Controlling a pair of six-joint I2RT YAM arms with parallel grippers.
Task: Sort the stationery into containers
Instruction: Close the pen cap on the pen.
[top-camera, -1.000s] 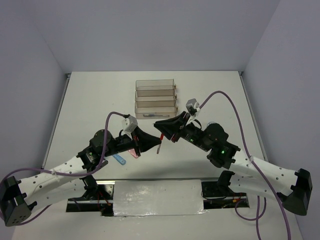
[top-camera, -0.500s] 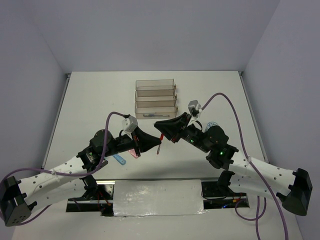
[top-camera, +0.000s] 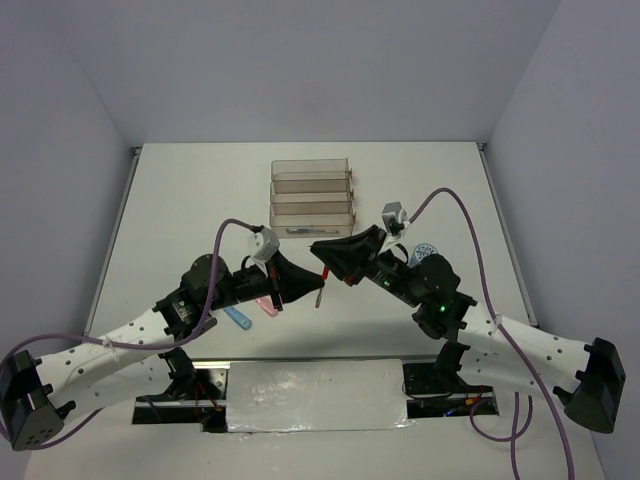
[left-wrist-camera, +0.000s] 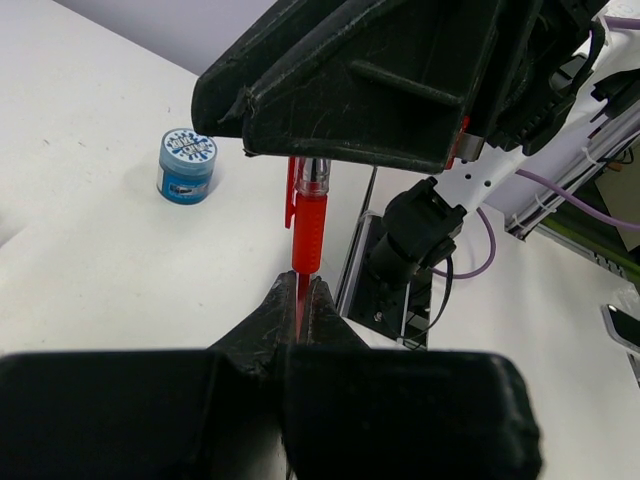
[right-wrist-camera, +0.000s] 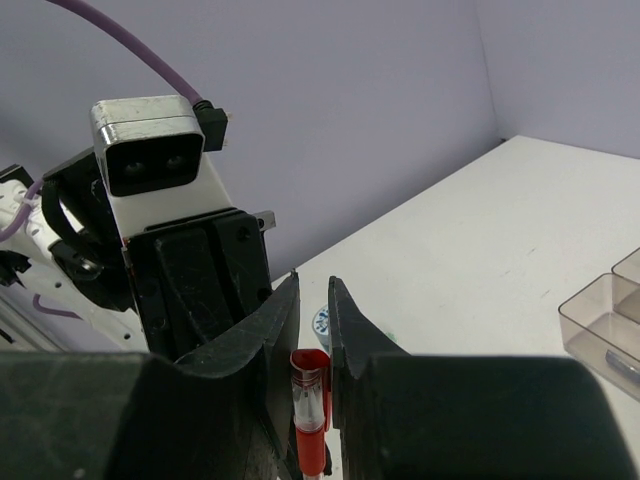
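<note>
A thin red pen (top-camera: 320, 287) hangs above the table between my two grippers. My left gripper (top-camera: 308, 289) is shut on the clear part of its barrel, seen in the left wrist view (left-wrist-camera: 298, 284). My right gripper (top-camera: 326, 262) is closed around the capped end (right-wrist-camera: 311, 385), with its fingers (right-wrist-camera: 345, 330) against the cap and clip. The pen's red barrel (left-wrist-camera: 308, 225) runs up under the right gripper. The clear smoky trays (top-camera: 312, 195) stand at the far middle, one holding a dark pen (top-camera: 298, 231). A pink capsule (top-camera: 266, 305) and a blue capsule (top-camera: 237, 317) lie under the left arm.
A round blue patterned roll (left-wrist-camera: 188, 165) stands on the table beside the right arm (top-camera: 425, 252). The same patterned roll (right-wrist-camera: 322, 320) shows between the right fingers, farther off. A tray corner (right-wrist-camera: 600, 310) is at the right wrist view's edge. A metal rail (top-camera: 315, 395) runs along the near table edge.
The right arm's wrist and elbow have shifted slightly right and toward the near edge. The pen and the left gripper have stayed in place.
</note>
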